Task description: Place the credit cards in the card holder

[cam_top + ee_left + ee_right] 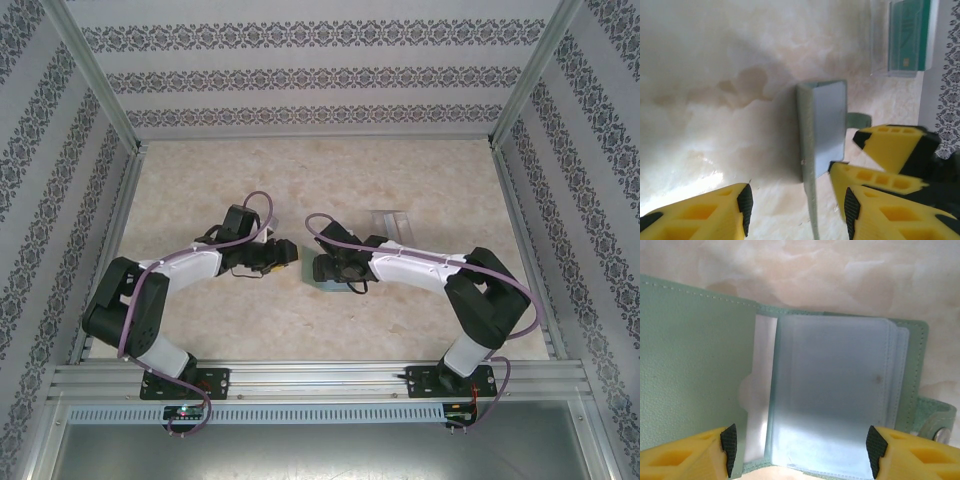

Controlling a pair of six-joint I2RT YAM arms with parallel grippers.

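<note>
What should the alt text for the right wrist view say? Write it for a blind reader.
An open green card holder is seen against a pale marbled table, its clear sleeves facing the camera and a snap tab at lower right. The right gripper shows at the bottom edge, jaws open wide.

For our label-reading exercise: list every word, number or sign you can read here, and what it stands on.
Nothing is legible.
Green credit card with a chip, in a clear plastic case: faint print, too blurred to read.
Sage-green folding card holder with clear sleeves: no lettering visible.
</note>
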